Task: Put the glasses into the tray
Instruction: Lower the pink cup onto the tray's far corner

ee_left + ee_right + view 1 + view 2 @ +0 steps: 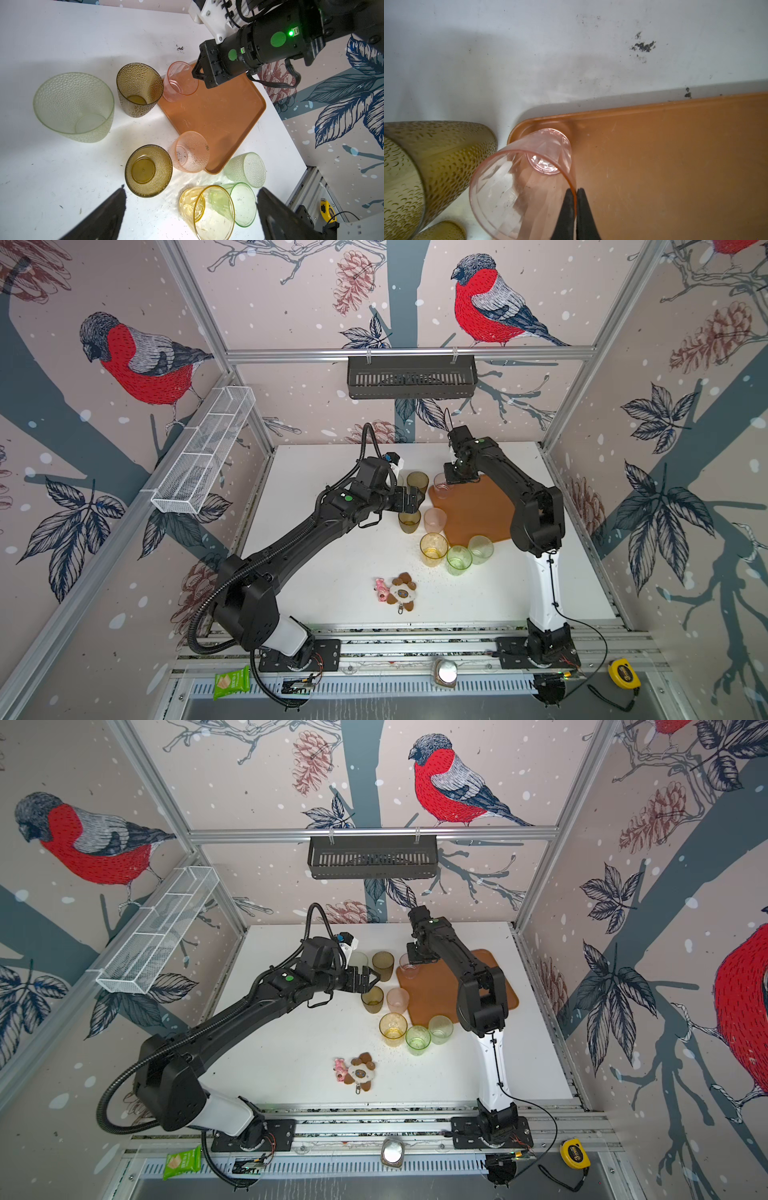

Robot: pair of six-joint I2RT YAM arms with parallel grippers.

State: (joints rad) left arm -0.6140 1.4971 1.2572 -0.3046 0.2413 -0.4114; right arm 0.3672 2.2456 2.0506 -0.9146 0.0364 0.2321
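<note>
Right tool point(574, 190) pinches pink glass point(508, 187), mouth upward.

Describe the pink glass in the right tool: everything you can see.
The pink glass is a translucent, faceted tumbler, plastic by its look, empty. Mouth up, its base is at the tray's corner; whether it rests there I cannot tell. The right tool, shut, pinches its rim, one finger inside, one outside. A brown glass stands close beside it.
</note>
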